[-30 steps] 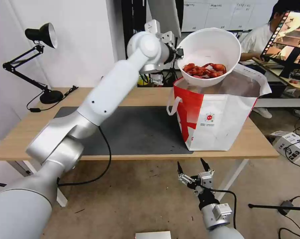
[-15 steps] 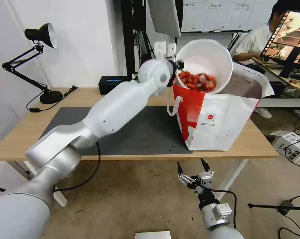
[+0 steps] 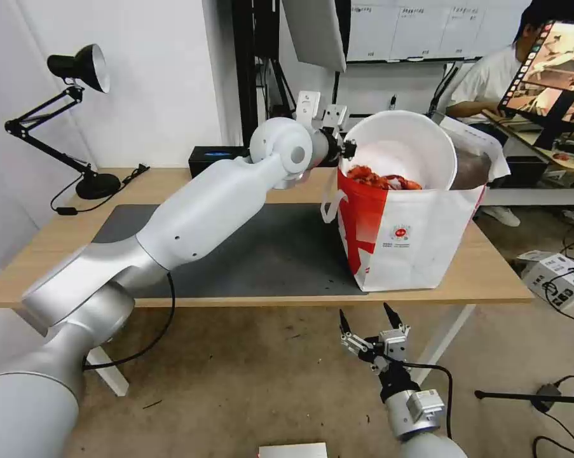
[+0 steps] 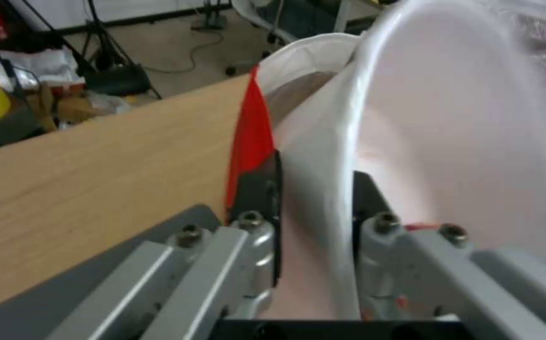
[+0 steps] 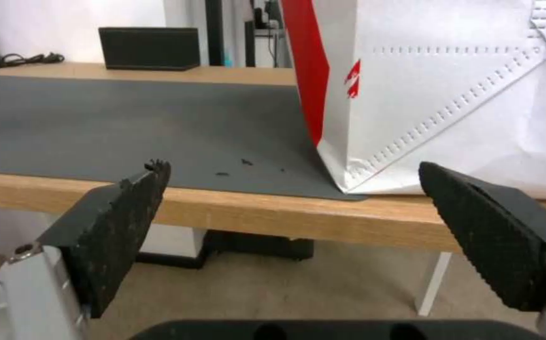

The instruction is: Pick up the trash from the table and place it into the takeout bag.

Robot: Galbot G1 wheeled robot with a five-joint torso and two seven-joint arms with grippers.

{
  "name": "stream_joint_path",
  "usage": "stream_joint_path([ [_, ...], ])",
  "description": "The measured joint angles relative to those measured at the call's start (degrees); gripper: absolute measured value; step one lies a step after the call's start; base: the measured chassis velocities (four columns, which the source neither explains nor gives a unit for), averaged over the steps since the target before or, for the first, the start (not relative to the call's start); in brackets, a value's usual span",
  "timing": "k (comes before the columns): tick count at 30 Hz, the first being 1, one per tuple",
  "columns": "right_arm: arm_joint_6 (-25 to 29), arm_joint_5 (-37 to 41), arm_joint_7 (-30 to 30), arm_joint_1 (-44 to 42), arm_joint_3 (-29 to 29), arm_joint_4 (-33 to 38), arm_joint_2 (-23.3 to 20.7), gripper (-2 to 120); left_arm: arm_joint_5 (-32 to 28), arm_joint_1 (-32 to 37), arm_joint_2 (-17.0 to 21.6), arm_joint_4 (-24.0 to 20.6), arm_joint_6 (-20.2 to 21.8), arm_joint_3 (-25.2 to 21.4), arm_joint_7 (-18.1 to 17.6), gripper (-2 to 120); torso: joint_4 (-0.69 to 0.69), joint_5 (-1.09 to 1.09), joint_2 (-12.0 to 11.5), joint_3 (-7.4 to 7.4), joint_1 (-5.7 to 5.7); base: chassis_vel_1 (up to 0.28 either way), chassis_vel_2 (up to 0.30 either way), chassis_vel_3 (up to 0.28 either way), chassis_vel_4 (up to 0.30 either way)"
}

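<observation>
Left gripper opening to let go of near-left rim of white round bowl of red crayfish shells, half-sunk in red-and-white takeout bag. Best lowered level before full release. Right gripper wide open, empty, in front of table.

The white bowl of red crayfish shells is sitting tilted in the red-and-white takeout bag's mouth, near the table's right edge.

Bowl of shells tilted inside bag on table's right end; mat left of bag; lamp far left, box behind.
</observation>
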Motion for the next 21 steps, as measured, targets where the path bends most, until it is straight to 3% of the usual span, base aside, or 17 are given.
stream_joint_path([
  [10,0.0,0.0,0.0,0.0,0.0,0.0,0.0,100,-2.98,0.82,1.72,-1.93,0.44,-1.29,0.06,55,-0.01,0.01,0.0,0.0,0.0,0.0,0.0,0.0,0.0],
  [21,0.0,0.0,0.0,0.0,0.0,0.0,0.0,100,-4.19,4.45,9.54,-8.17,-3.05,-5.51,0.68,99,0.0,0.0,0.0,0.0,0.0,0.0,0.0,0.0,0.0],
])
